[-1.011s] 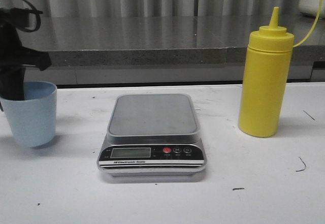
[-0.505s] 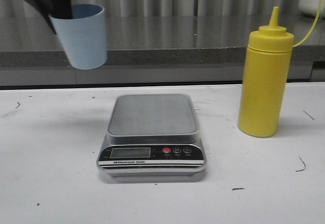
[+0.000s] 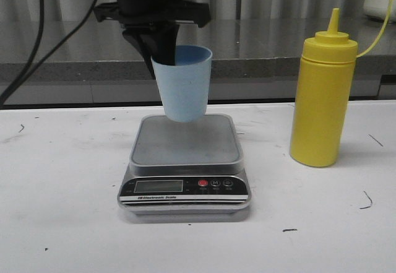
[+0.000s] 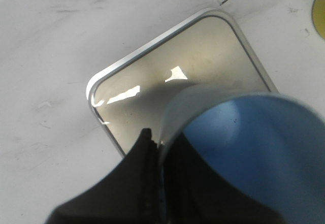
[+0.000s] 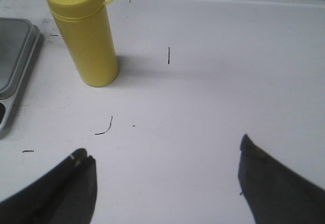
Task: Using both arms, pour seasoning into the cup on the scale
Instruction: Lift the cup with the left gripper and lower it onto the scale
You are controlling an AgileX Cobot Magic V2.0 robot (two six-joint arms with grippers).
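Note:
My left gripper (image 3: 162,53) is shut on the rim of the pale blue cup (image 3: 182,84), one finger inside and one outside. The cup hangs slightly tilted, just above the back of the scale (image 3: 185,149). In the left wrist view the cup (image 4: 254,148) fills the near side over the steel platform (image 4: 167,56), with my gripper (image 4: 160,153) pinching its wall. The yellow seasoning bottle (image 3: 323,96) stands upright to the right of the scale. My right gripper (image 5: 165,153) is open over bare table, well short of the bottle (image 5: 86,36). It does not show in the front view.
A grey counter ledge (image 3: 247,50) runs along the back of the white table (image 3: 62,223). The scale's edge (image 5: 15,56) shows beside the bottle in the right wrist view. Small dark marks dot the tabletop.
My left gripper has lifted the cup from the table's left side, carried it rightward, and brought it down over the scale. The bottle and scale have not moved.

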